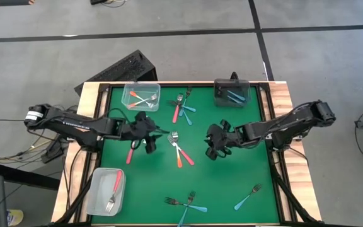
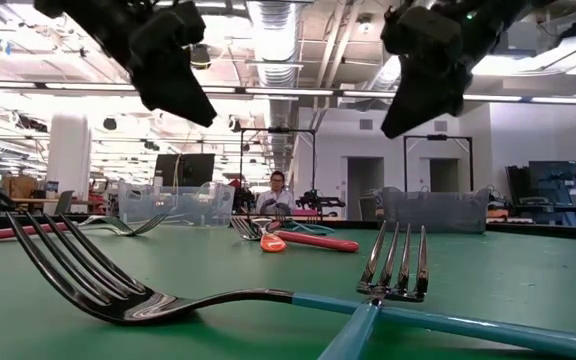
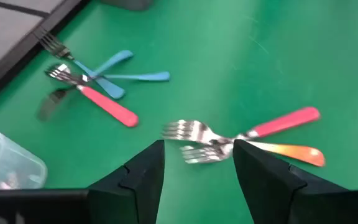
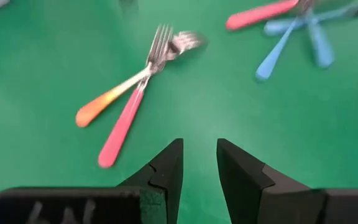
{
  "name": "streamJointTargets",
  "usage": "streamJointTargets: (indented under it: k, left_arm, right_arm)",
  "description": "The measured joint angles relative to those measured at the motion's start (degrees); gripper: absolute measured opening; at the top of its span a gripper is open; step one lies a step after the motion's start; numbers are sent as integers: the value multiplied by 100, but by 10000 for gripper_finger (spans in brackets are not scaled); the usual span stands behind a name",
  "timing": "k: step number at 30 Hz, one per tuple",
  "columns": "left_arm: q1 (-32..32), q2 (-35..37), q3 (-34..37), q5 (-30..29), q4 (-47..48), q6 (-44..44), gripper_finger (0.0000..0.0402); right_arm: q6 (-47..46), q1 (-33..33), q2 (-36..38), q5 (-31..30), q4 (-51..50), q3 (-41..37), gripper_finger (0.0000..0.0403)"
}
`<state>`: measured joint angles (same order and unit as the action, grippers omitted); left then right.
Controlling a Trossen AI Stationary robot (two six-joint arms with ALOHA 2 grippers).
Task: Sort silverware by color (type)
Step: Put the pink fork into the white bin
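Green table mat (image 1: pixel 232 183), forks scattered. Left gripper (image 1: pixel 149 133) above mat, fingers apart, empty, just beside crossed red fork (image 1: pixel 183 150) and orange fork (image 1: pixel 177 151) at mat centre. Right gripper (image 1: pixel 214 144) on other side of that pair, fingers parted, empty. Blue-and-red fork cluster (image 1: pixel 183 106) farther up mat, near clear bin (image 1: pixel 141 96).

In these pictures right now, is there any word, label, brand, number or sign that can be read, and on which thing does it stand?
No text can be read anywhere.
White marks on the right gripper's housing, in the right wrist view: blurred and cut off, not readable.
White label on the left arm's base end, in the high view: too small to read.
Forks, bins and green mat: no print visible.
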<state>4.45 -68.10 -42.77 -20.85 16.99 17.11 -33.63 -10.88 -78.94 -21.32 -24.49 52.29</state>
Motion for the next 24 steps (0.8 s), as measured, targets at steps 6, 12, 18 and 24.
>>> streamJointTargets:
  k: [6,12,18,24]
  left_arm:
    - [594,55,5,-198,29,596,178]
    - [1320,59,3,-1293,158,1015,178]
    - [1670,127,2,-1763,644,1498,178]
    - [1819,119,3,-2156,1479,2395,178]
  right_arm:
    - [-153,-68,-490,709,578,-13,124]
    - [-155,-314,-1420,1049,1896,61,124]
    - [-59,-267,-2143,899,2003,537,124]
    - [-40,-101,-2800,686,2026,946,124]
